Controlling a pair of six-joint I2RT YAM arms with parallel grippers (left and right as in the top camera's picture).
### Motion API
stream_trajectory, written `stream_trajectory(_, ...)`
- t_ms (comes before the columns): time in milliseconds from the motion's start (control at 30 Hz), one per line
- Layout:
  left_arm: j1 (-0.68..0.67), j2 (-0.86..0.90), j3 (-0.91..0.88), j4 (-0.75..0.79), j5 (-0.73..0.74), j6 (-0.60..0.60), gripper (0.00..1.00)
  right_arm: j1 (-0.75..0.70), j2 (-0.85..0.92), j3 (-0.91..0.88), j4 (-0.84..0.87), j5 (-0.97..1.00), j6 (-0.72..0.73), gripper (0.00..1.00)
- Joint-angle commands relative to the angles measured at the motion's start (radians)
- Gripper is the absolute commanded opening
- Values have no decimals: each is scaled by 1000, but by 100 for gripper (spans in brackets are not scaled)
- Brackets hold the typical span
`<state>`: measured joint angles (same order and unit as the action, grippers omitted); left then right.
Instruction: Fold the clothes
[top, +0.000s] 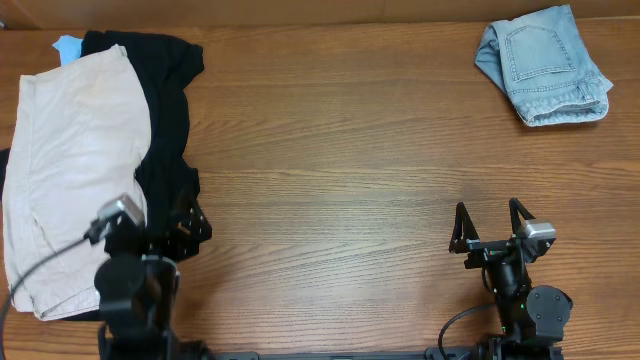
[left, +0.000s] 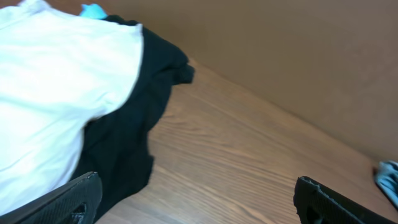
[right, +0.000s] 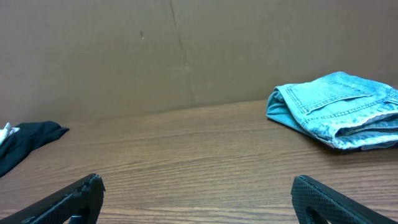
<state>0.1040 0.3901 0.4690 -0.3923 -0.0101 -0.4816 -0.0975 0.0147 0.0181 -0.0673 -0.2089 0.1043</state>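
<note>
The light-blue denim shorts (top: 545, 65) lie folded into a compact bundle at the table's far right corner, a stitched pocket facing up. They also show in the right wrist view (right: 339, 109), at the right. A sliver of them shows at the right edge of the left wrist view (left: 388, 177). My right gripper (top: 491, 222) is open and empty near the front edge, well short of the shorts. My left gripper (top: 187, 215) is open and empty at the front left, by the black garment's edge.
A white shirt lies along the left side, overlapping a black garment (top: 165, 110); a bit of bright blue cloth (top: 66, 44) peeks out behind them. A brown wall (right: 186, 50) rises behind the wooden table (top: 330, 170).
</note>
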Motion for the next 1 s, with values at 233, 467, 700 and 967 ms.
stream_trajectory(233, 126, -308, -233, 76, 45, -21, 100, 5, -12, -10, 5, 6, 0, 100)
stream_trajectory(467, 133, -325, -341, 245, 37, -20, 100, 5, -12, -10, 5, 6, 0, 100)
stream_trajectory(700, 133, -325, -465, 423, 37, -20, 100, 5, -12, -10, 5, 6, 0, 100)
stream_trajectory(967, 146, -325, -464, 423, 11, -11, 100, 5, -12, -10, 5, 6, 0, 100)
